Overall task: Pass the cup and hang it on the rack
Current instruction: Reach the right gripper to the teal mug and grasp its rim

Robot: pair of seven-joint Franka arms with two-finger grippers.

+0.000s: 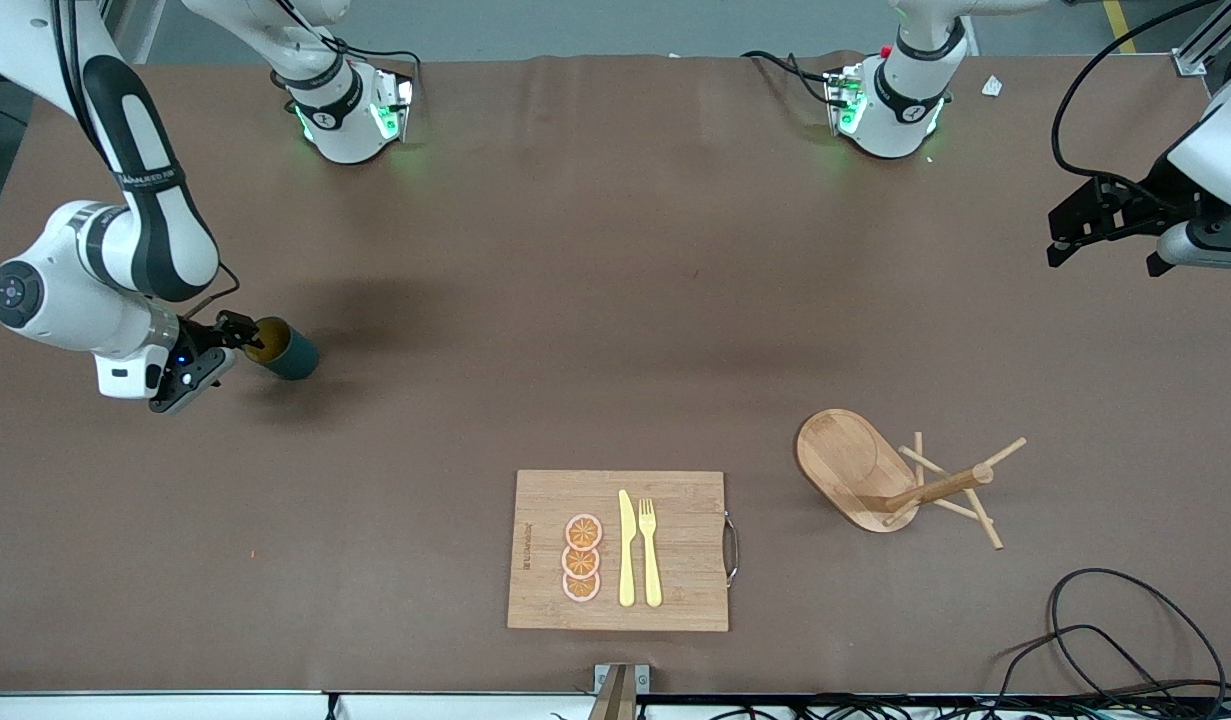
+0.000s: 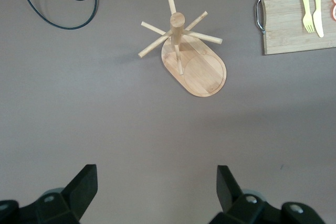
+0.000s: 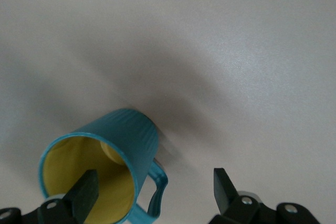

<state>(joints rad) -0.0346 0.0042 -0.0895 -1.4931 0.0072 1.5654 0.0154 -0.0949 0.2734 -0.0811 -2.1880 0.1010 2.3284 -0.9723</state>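
The dark teal cup [image 1: 290, 352] stands upright on the brown table toward the right arm's end, its yellow mouth facing up toward my right gripper [image 1: 237, 336]. In the right wrist view the right gripper [image 3: 155, 182] is open: one finger sits inside the cup [image 3: 131, 135] mouth, the other outside past the loop handle [image 3: 157, 192], with a gap to it. The rack [image 1: 875, 480] stands upright on its oval base toward the left arm's end. My left gripper [image 1: 1105, 225] hangs open and empty over the table's left arm end, looking down at the rack [image 2: 184, 51]; left gripper [image 2: 156, 174].
A bamboo cutting board [image 1: 675, 600] with orange slices [image 1: 582, 558], a yellow knife [image 1: 626, 550] and a fork [image 1: 650, 550] lies near the front edge, beside the rack. Black cables [image 1: 1125, 640] coil at the near corner on the left arm's end.
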